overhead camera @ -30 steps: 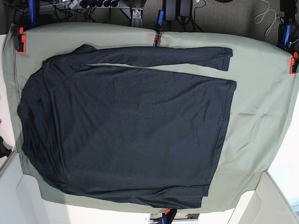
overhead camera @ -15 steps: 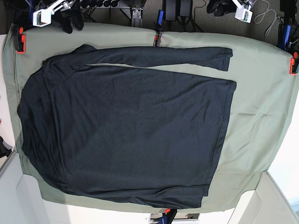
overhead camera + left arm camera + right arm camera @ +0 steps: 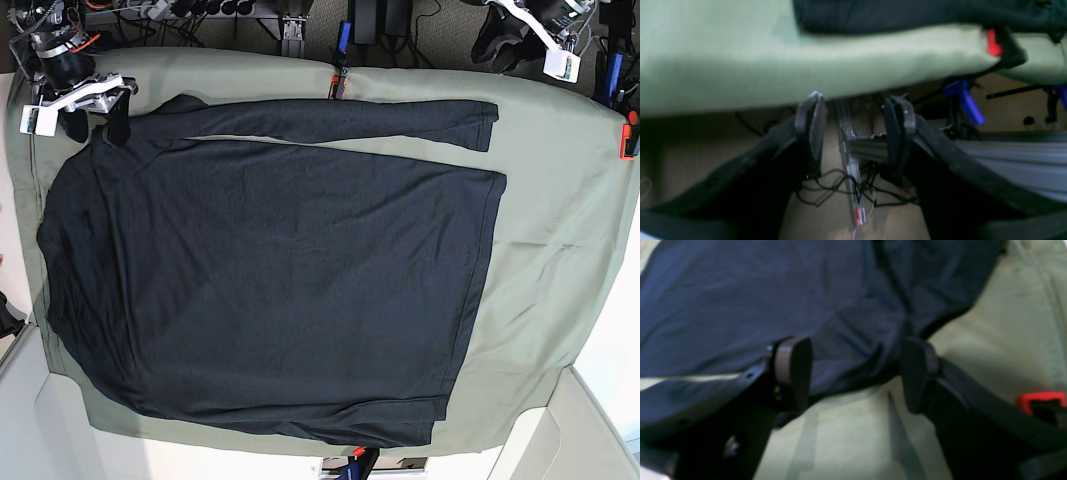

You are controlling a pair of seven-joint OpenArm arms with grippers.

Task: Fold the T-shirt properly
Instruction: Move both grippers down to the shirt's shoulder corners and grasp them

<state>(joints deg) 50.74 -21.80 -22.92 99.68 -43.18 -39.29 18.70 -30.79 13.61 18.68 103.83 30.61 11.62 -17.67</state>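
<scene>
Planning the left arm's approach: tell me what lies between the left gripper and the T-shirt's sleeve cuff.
In the base view, only bare green table cloth lies between the left gripper and the T-shirt cuff. The left wrist view shows the same bare cloth.

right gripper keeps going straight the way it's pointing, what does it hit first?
Likely the T-shirt: the open right gripper points at its dark fabric near the edge, over the green table cloth. Depth is unclear.

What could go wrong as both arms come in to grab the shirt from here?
1. The right gripper hovers open at the T-shirt shoulder edge; it could pinch the green table cloth too.
2. The left gripper is off the table edge, away from the sleeve cuff, near an orange clamp; it could snag there.
3. Uneven grasps could skew the fold.
</scene>
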